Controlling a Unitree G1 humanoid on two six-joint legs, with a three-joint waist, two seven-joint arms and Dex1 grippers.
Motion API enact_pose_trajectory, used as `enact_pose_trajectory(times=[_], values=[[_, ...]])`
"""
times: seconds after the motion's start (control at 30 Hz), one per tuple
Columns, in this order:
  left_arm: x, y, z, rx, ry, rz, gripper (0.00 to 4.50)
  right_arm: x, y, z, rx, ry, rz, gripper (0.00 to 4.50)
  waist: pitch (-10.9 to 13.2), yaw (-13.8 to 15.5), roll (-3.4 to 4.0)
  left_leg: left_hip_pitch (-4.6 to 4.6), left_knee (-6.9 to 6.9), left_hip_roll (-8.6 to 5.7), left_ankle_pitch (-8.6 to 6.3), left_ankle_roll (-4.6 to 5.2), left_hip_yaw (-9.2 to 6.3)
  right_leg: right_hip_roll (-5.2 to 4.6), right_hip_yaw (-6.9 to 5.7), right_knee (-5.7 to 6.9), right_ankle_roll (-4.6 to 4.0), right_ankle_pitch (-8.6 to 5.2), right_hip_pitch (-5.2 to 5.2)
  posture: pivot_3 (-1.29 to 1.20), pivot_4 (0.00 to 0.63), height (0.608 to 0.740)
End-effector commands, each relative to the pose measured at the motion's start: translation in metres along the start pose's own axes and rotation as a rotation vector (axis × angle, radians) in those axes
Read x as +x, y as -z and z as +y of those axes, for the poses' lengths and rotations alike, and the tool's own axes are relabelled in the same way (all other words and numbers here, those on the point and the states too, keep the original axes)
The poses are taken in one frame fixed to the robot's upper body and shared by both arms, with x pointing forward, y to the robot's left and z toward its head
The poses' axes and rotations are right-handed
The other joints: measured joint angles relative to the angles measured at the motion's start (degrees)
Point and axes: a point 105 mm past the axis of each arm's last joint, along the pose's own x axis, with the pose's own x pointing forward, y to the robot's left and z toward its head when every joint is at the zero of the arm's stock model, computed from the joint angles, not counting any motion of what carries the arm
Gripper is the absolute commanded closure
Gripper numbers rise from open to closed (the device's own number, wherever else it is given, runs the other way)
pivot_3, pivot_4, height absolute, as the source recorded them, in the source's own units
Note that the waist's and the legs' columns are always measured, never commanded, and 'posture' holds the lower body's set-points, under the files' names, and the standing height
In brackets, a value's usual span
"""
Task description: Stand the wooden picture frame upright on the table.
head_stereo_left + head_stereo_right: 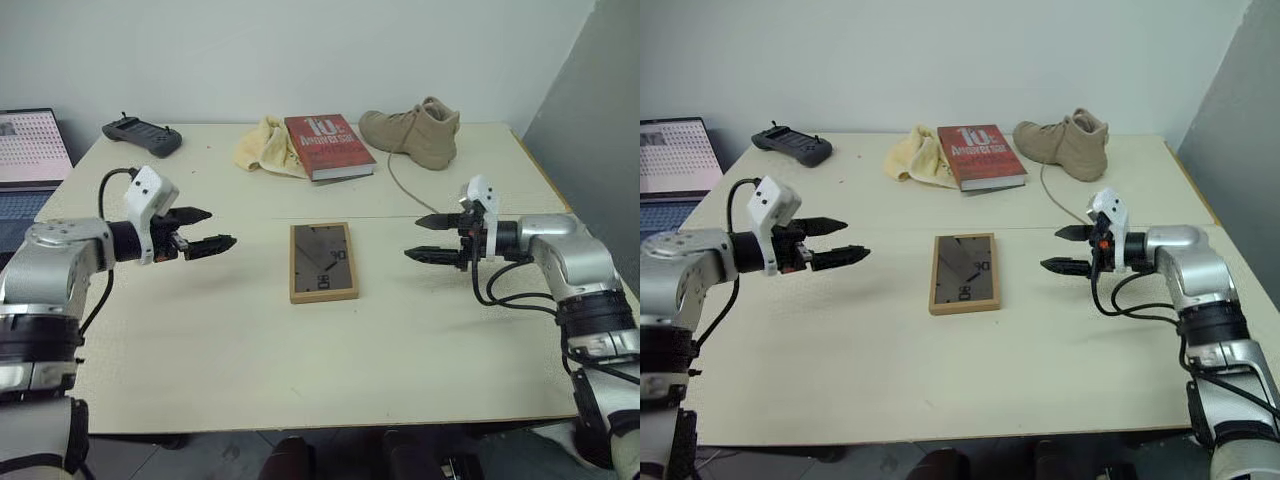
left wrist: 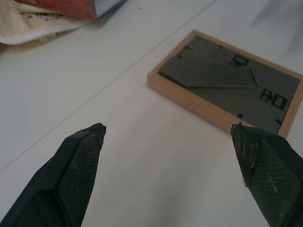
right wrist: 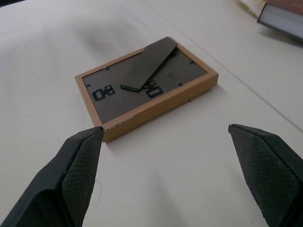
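A: Frame [image 1: 323,262]?
B: Flat, back up, mid surface [image 1: 200,340], between both grippers, touching neither.
A: Grippers?
B: Left gripper [image 1: 204,230] released, empty. Right gripper [image 1: 430,238] released, empty. Both hover beside it.

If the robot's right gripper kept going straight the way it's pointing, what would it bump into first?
Probably the wooden picture frame. The right gripper hangs open above the table, aimed across and slightly down at the frame lying back-up. How deep it would land is hard to judge; it might touch the tabletop just short of the frame.
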Motion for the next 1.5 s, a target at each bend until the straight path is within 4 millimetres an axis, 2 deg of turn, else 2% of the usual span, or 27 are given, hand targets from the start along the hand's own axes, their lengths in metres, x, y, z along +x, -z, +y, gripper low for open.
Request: enact_pose_trajectory(times=[0.03, 0.3, 0.4, 0.57, 0.8, 0.97, 1.2, 1.33, 1.5], values=[[-0.001, -0.009, 0.002, 0.072, 0.009, -0.002, 0.00, 0.002, -0.009, -0.001, -0.045, -0.023, -0.009, 0.03, 0.0, -0.2, 0.00, -0.04, 0.01, 0.01, 0.00, 0.00, 0.00, -0.01, 0.00, 0.01, 0.00, 0.00, -0.05, 0.00, 0.150, 0.740], [0.012, -0.003, 0.002, 0.049, 0.006, -0.009, 0.00, 0.009, -0.002, -0.019, -0.083, 0.095, 0.017, 0.03, 0.0, -0.3, 0.00, -0.30, 0.09, 0.00, 0.01, -0.02, 0.01, -0.06, 0.01, 0.10, 0.00, 0.01, -0.32, 0.00, 0.150, 0.740], [0.023, -0.001, 0.006, -0.004, -0.025, -0.039, 0.00, 0.018, 0.000, -0.025, -0.076, 0.141, 0.014, 0.51, 0.0, -0.3, -0.01, -0.30, 0.10, 0.00, 0.01, -0.02, 0.00, -0.06, 0.00, 0.12, 0.00, 0.01, -0.32, 0.00, 0.150, 0.740], [0.054, 0.020, 0.018, -0.001, -0.156, 0.005, 0.00, 0.047, 0.007, -0.032, -0.085, 0.218, 0.024, 1.63, 0.0, -0.3, -0.01, -0.33, 0.14, -0.01, 0.04, -0.06, 0.03, -0.08, 0.02, 0.16, 0.00, 0.02, -0.37, 0.00, 0.150, 0.740], [0.083, 0.030, 0.019, -0.001, -0.194, 0.032, 0.00, 0.078, 0.014, -0.042, -0.097, 0.301, 0.059, 3.17, 0.0, -0.4, -0.03, -0.43, 0.15, -0.04, 0.15, -0.27, 0.10, -0.10, 0.08, 0.21, 0.00, 0.03, -0.55, 0.00, 0.150, 0.740], [0.105, 0.031, 0.016, 0.011, -0.216, 0.040, 0.00, 0.095, 0.016, -0.043, -0.118, 0.333, 0.085, 4.35, 0.0, -0.4, -0.05, -0.46, 0.15, -0.07, 0.16, -0.27, 0.20, -0.19, 0.12, 0.39, 0.00, 0.03, -0.67, 0.00, 0.150, 0.740], [0.137, 0.027, -0.017, 0.014, -0.101, 0.026, 0.00, 0.122, 0.014, -0.023, -0.133, 0.245, 0.063, 4.43, -0.1, -0.3, -0.05, -0.44, 0.17, -0.12, 0.16, -0.28, 0.24, -0.26, 0.12, 0.55, 0.00, 0.02, -0.70, 0.00, 0.150, 0.740], [0.139, 0.029, -0.032, 0.023, -0.030, 0.026, 0.00, 0.130, 0.016, -0.010, -0.140, 0.179, 0.053, 4.43, -0.1, -0.3, -0.05, -0.45, 0.21, -0.16, 0.16, -0.28, 0.25, -0.30, 0.14, 0.57, 0.00, 0.02, -0.69, 0.00, 0.150, 0.740], [0.134, 0.035, -0.045, 0.031, 0.025, 0.042, 0.85, 0.132, 0.013, 0.003, -0.140, 0.116, 0.029, 4.50, -0.1, -0.5, -0.05, -0.42, 0.20, -0.15, 0.16, -0.28, 0.24, -0.30, 0.14, 0.60, 0.00, 0.02, -0.69, 0.00, 0.150, 0.740]])
